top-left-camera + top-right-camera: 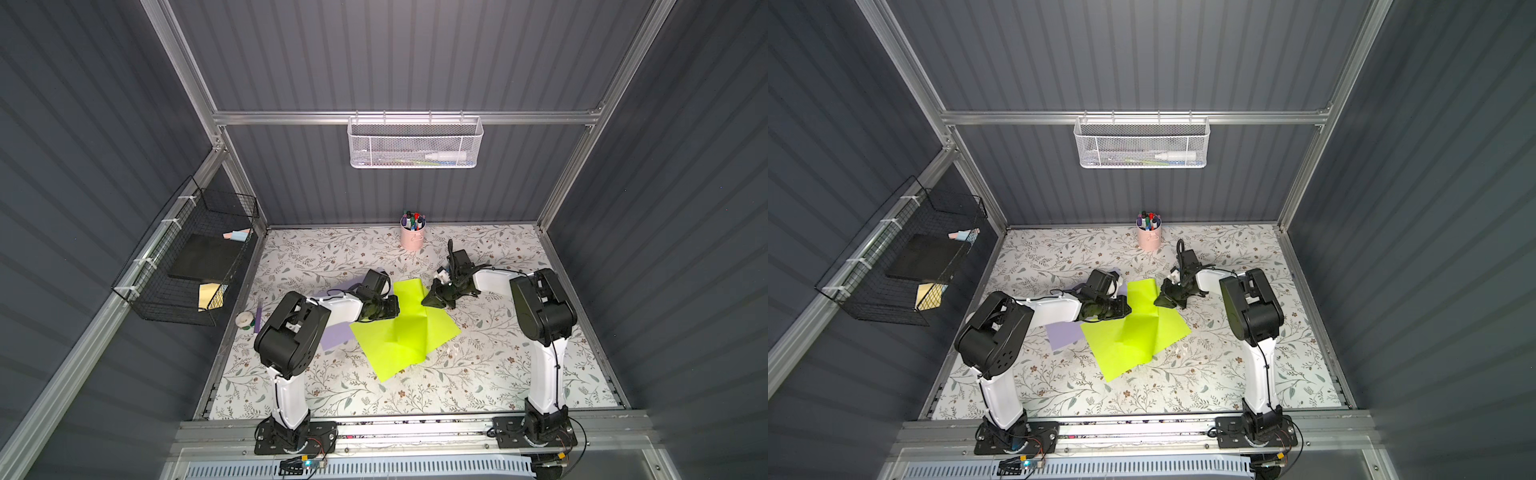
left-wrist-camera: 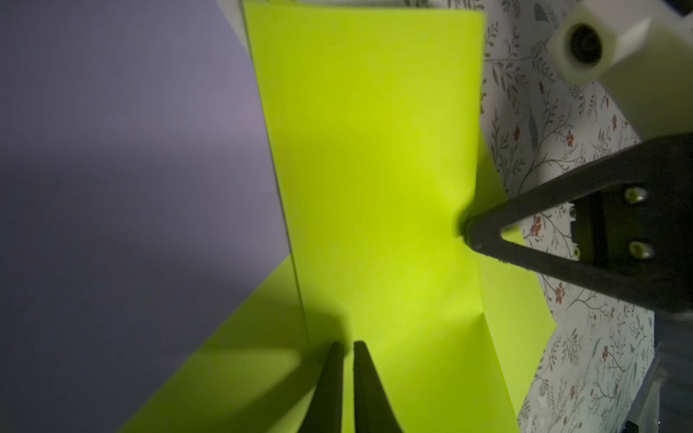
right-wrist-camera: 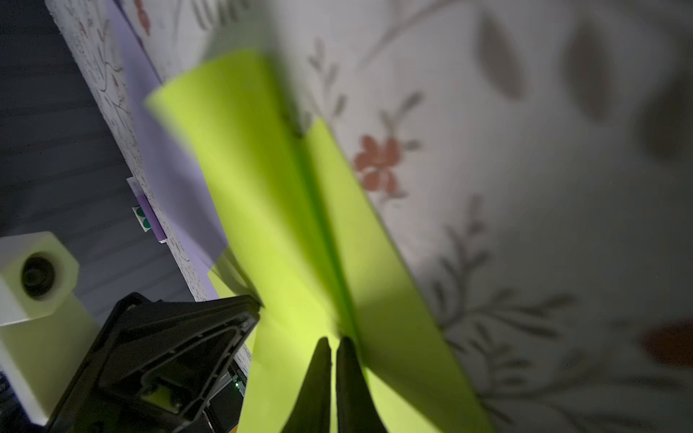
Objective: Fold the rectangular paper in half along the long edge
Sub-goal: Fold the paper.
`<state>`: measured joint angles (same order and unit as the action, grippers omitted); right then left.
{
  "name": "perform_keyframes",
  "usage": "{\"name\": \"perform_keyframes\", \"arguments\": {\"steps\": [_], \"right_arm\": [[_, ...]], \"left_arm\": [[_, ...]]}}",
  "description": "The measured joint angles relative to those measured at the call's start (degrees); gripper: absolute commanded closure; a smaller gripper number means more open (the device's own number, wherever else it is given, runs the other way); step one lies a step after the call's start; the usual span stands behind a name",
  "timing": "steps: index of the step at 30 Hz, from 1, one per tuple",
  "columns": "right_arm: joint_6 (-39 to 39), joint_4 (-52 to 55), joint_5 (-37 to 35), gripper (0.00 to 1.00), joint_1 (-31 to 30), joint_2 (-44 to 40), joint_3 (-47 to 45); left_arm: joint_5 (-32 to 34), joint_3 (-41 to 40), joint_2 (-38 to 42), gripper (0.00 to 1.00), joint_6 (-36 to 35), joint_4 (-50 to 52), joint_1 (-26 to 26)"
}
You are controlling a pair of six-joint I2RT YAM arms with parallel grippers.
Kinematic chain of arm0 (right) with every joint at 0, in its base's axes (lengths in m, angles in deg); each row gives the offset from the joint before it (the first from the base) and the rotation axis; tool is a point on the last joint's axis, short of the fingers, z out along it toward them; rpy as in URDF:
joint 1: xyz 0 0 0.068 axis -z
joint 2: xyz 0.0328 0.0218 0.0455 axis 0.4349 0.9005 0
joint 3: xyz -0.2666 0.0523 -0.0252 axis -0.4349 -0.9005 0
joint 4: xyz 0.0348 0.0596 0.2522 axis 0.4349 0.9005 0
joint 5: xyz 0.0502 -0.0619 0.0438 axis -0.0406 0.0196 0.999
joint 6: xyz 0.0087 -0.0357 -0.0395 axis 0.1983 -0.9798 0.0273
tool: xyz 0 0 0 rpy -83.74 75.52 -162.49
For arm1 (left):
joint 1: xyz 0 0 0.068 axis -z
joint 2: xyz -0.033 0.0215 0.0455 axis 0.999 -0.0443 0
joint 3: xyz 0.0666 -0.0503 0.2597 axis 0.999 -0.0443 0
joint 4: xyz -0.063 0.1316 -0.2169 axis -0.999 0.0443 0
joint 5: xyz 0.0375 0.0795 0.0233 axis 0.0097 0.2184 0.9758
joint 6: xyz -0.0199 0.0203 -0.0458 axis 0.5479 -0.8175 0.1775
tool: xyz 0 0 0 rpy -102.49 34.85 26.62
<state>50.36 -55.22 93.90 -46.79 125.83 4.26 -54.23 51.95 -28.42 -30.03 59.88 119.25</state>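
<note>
Left claw (image 2: pixel 348 345) visibly pinches lime paper (image 2: pixel 375 150) only in wrist views.

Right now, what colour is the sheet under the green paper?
Lilac sheet; clearest in left wrist view.

Left arm (image 1: pixel 336 309): elbow raised at near left, forearm reaching right. Right arm (image 1: pixel 544 307): elbow raised at right, forearm reaching left. Left pincer (image 1: pixel 394 309) and right pincer (image 1: pixel 428 301) face each other mid-scene, close but apart, tips pointing inward. Both pairs of jaws nearly together.
</note>
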Motion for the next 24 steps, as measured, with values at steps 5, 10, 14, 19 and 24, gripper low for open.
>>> {"name": "perform_keyframes", "arguments": {"steps": [5,10,14,19,24], "right_arm": [[0.3,0.4,-1.3,0.89,4.4,-3.2,-3.6],[0.0,2.3,-3.5,0.88,4.2,-6.9,-3.0],[-0.5,3.6,-3.9,0.90,-2.8,-6.2,3.7],[0.8,1.2,-2.9,0.95,-7.7,-0.9,8.6],[3.5,-0.7,-2.5,1.00,-4.8,3.8,6.5]], "left_arm": [[-0.4,0.0,-0.2,0.88,0.0,-0.4,0.0],[-0.4,0.0,-0.2,0.88,-0.3,-0.4,0.0],[-0.4,0.0,-0.3,0.88,-0.4,-0.5,0.0],[-0.4,0.0,-0.3,0.88,-0.4,-0.4,0.0],[-0.4,0.0,-0.2,0.88,-0.4,-0.4,0.0]]}}
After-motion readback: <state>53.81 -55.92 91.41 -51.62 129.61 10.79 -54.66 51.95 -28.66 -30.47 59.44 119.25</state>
